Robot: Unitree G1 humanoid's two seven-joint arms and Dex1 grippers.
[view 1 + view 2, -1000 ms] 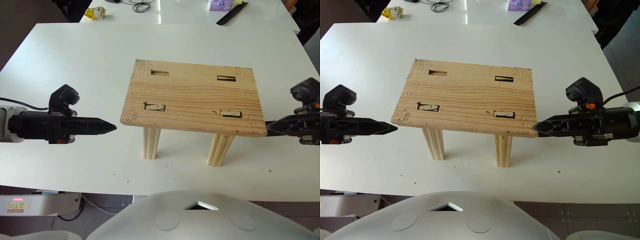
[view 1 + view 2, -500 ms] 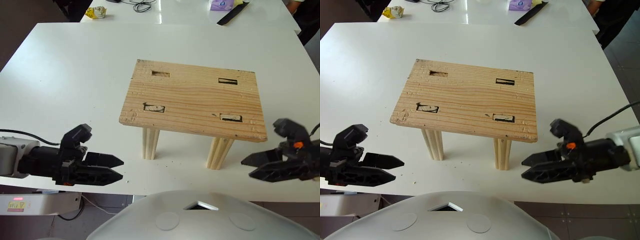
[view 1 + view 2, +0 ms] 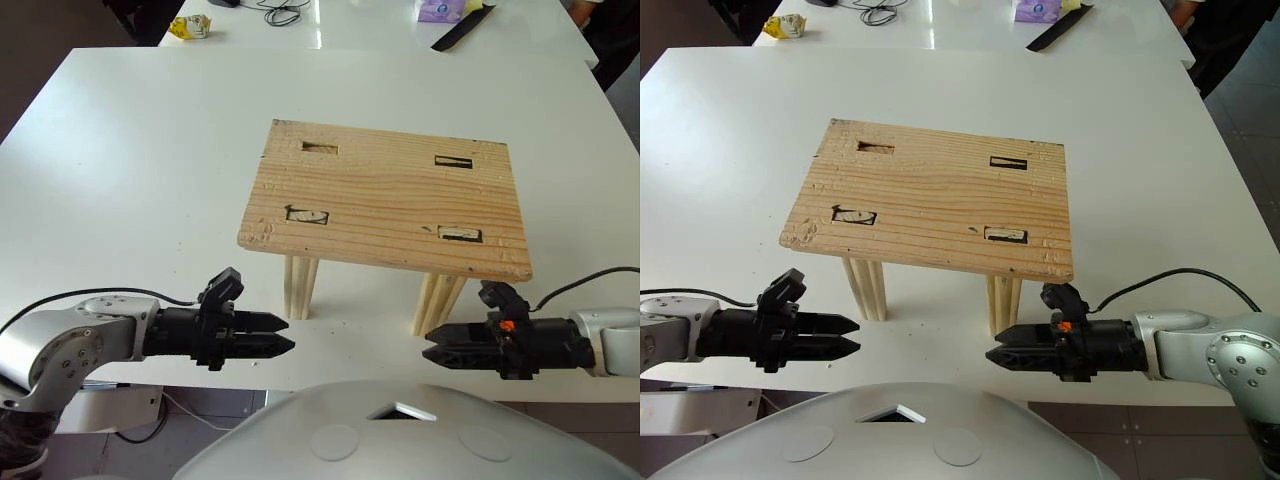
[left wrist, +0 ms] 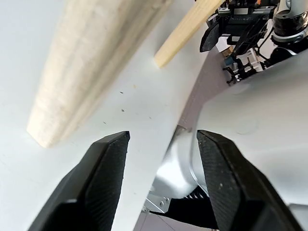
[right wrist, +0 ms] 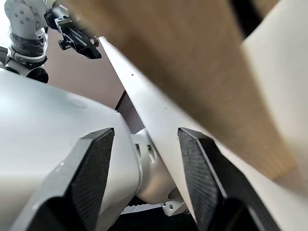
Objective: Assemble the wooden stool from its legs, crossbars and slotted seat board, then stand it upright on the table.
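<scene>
Stool (image 3: 380, 235): upright near the middle of the tabletop (image 3: 130, 180), seat board (image 3: 940, 200) on top, front-left leg (image 3: 302, 287) and front-right leg (image 3: 440, 302) planted; task still under way.
Left claw (image 3: 281, 336): low over the near tabletop edge, tips aimed inward, near the front-left leg but apart from it; fingers (image 4: 103, 183) spread, nothing held.
Right claw (image 3: 432, 348): mirrored on the other side, near the front-right leg, not touching; fingers (image 5: 202, 183) likewise parted and empty.
Risk: knocking a front leg, sliding or tipping the stool, perhaps loosening a leg in its slot.
Cause: any inward or forward sweep of either arm at this height, with tips level with the lower legs.
Safer course, as a judgement: pulling back and outward, away from the legs.
Head views: all four slots (image 3: 308, 214) in the seat board, both claws and both front legs at once.
Wrist views: the leg feet against the tabletop up close, the gap between each claw's fingers, and the opposite claw beyond.
</scene>
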